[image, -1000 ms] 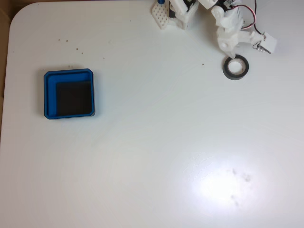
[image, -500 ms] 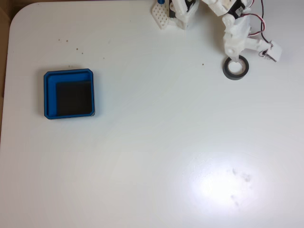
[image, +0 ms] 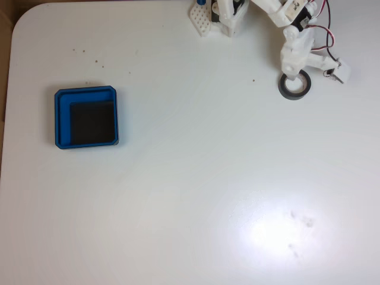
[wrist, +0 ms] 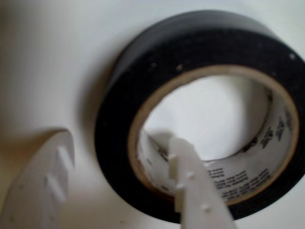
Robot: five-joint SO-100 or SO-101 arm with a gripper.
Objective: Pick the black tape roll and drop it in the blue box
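White tabletop (image: pixel 190 196) all around, a bit glossy with a bright glare patch toward the lower right of the fixed view and a few tiny dark specks near the upper left. From that fixed view we can see the blue box (image: pixel 62 113) sitting on the left side, flat, with its black inner floor showing and nothing inside it. The black tape roll (image: pixel 295 86) is lying flat way over at the upper right, well apart from the box. Our white arm (image: pixel 294 35) reaches down from the top edge, red and black wires looping off it, and its tip sits right over the top edge of the roll.

The wrist view is where it gets clear. The roll (wrist: pixel 119 138) fills most of it, pale inner core with some printed text we can't read. The gripper (wrist: pixel 112 183) has its jaws spread open and straddling the roll's wall: one finger (wrist: pixel 195 191) is down inside the open centre, right up against the core, while the other (wrist: pixel 40 191) is outside the ring at the lower left, with a gap to the black outer face. So nothing is pinched yet, and the roll rests on the tabletop.
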